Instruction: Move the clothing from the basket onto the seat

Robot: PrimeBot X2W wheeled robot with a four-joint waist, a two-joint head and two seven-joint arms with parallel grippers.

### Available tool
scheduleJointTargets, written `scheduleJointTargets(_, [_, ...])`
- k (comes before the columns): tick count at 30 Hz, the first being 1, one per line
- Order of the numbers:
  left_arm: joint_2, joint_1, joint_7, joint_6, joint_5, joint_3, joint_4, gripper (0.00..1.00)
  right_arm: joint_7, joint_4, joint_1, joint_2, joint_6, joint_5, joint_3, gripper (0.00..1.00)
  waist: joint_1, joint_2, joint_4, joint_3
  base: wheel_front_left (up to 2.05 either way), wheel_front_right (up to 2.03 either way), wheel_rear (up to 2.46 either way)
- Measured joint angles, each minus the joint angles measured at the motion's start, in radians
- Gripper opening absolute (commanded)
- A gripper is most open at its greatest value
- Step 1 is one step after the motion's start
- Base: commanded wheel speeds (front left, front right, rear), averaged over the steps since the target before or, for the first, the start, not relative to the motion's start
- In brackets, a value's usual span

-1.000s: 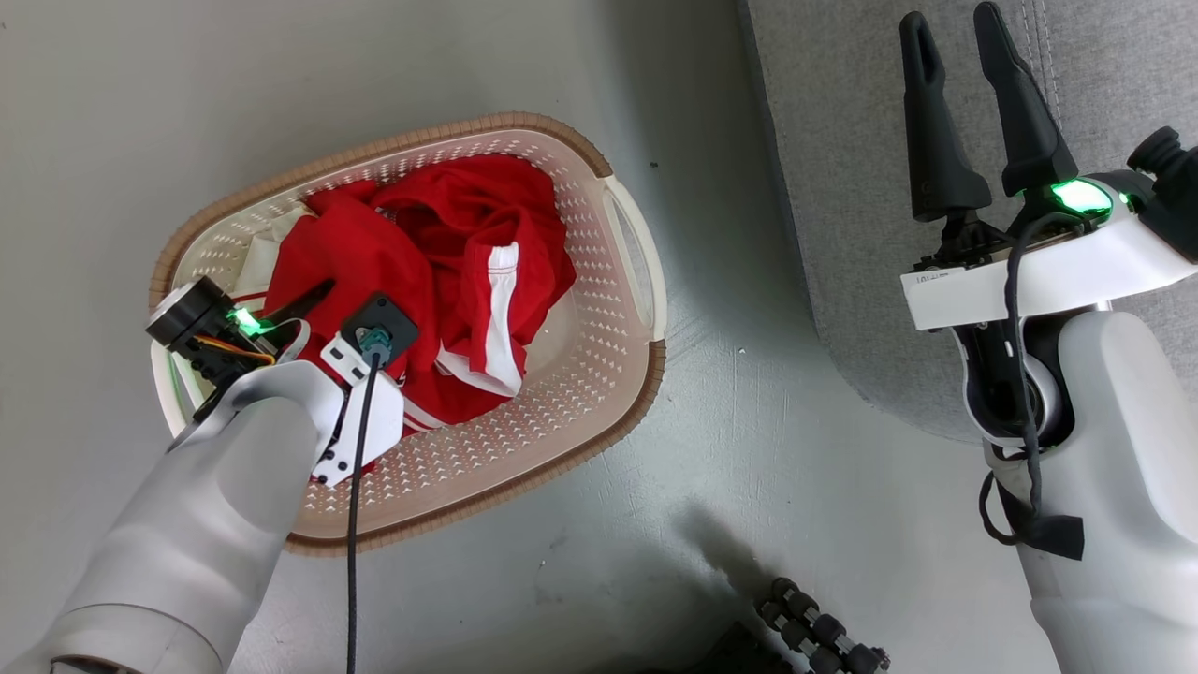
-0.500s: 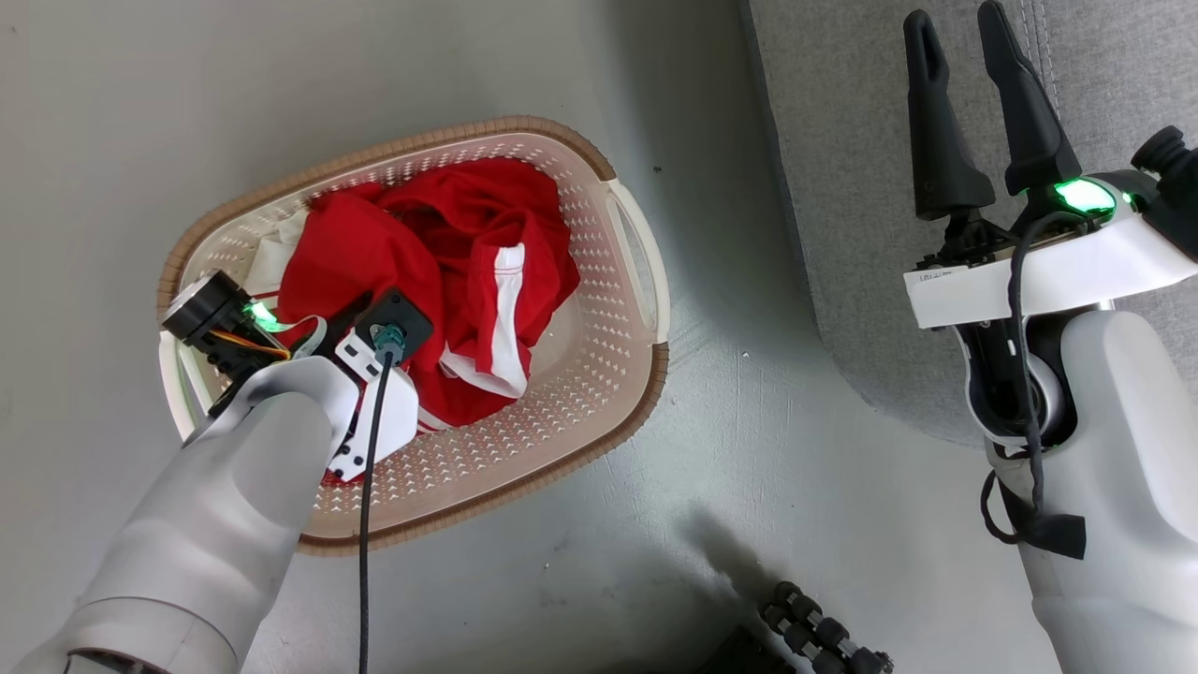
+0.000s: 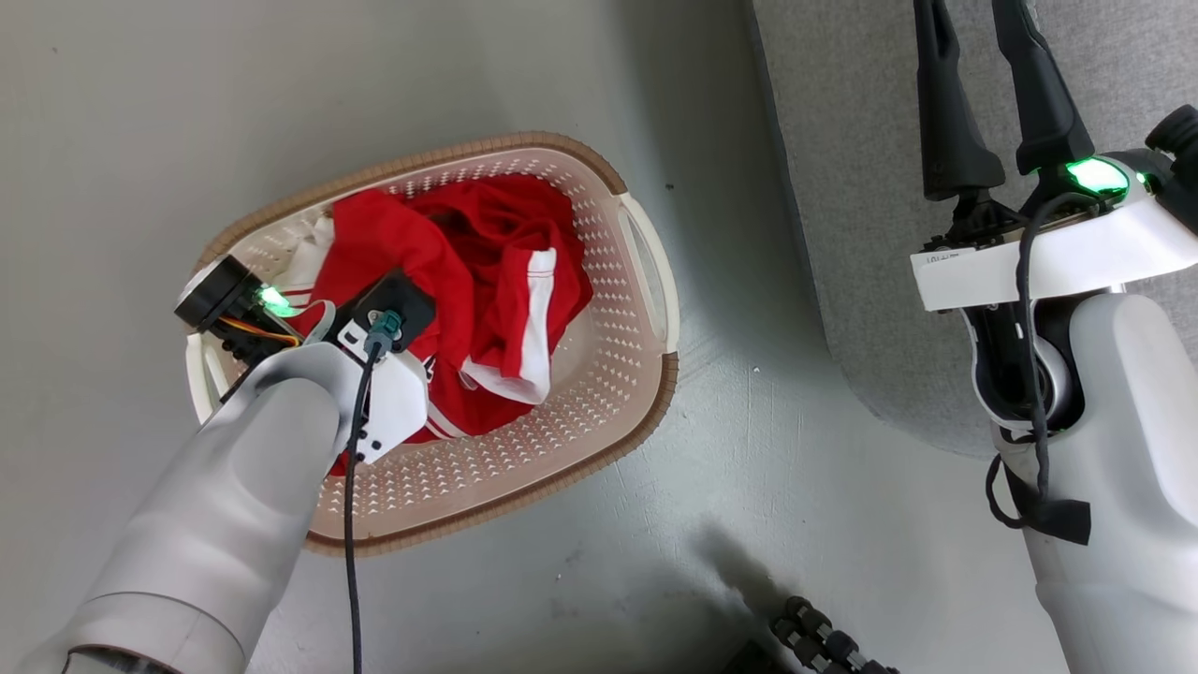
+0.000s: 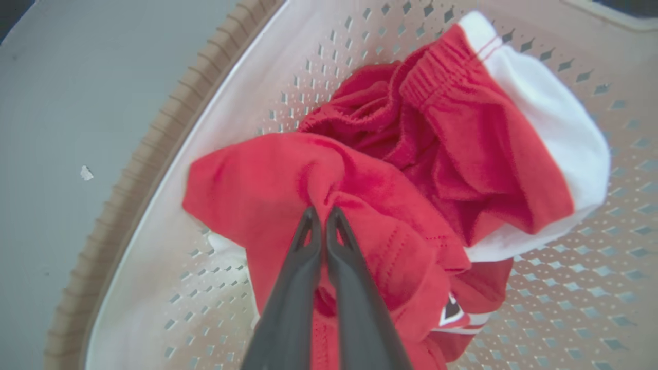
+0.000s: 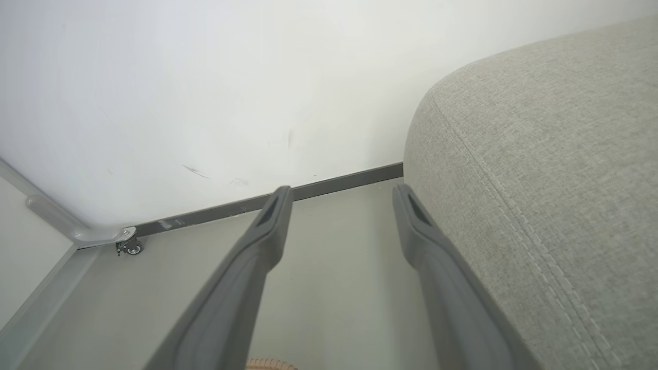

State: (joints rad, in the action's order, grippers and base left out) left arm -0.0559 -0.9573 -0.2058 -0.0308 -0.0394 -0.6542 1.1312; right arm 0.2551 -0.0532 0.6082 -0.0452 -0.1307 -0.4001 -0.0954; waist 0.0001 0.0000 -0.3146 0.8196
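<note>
The cream basket [image 3: 599,440] with a brown rim stands on the floor, holding the red clothing [image 3: 487,253] with white trim. My left wrist [image 3: 374,346] hangs over the basket's left half and covers its own fingers. In the left wrist view my left gripper [image 4: 321,211] is shut, pinching a fold of the red clothing [image 4: 462,154] above the perforated basket [image 4: 139,164] floor. My right gripper [image 3: 987,56] stands open over the grey seat [image 3: 842,187] edge with nothing in it. In the right wrist view the right gripper [image 5: 342,192] points past the seat [image 5: 540,180] corner toward the wall.
Bare grey floor [image 3: 749,421] lies between basket and seat. A black ribbed object [image 3: 824,646] sits at the bottom edge. The right wrist view shows a white wall, a dark baseboard [image 5: 334,184] and a small caster wheel [image 5: 131,247].
My left gripper has closed on a fold of the red clothing, and the cloth has bunched under it. The head camera has shifted a little. The right gripper stays open.
</note>
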Motion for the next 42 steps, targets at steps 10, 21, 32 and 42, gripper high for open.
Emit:
scheduleJointTargets(10, [0.014, 0.005, -0.027, -0.021, 0.056, 0.028, -0.032, 0.00, 0.000, -0.016, 0.000, 0.000, 0.000, 0.028, 0.016, 1.00, -0.0001, 0.0000, 0.019, -0.047, 0.00, 0.00, 0.00])
scheduleJointTargets(21, [0.019, 0.069, -0.038, -0.057, 0.132, 0.063, -0.066, 0.00, 0.000, -0.029, -0.007, 0.000, 0.000, 0.036, 0.019, 1.00, -0.0001, 0.0000, 0.046, -0.122, 0.00, 0.00, 0.00])
scheduleJointTargets(32, [0.021, 0.128, -0.044, -0.070, 0.194, 0.079, -0.158, 0.00, 0.000, -0.054, -0.033, -0.001, 0.000, 0.068, 0.031, 1.00, 0.0000, 0.0000, 0.075, -0.206, 0.00, 0.00, 0.00])
scheduleJointTargets(42, [0.021, 0.207, -0.044, -0.079, 0.286, 0.080, -0.308, 0.00, 0.000, -0.074, -0.057, -0.023, 0.000, 0.076, 0.035, 1.00, -0.0001, 0.0000, 0.101, -0.284, 0.00, 0.00, 0.00])
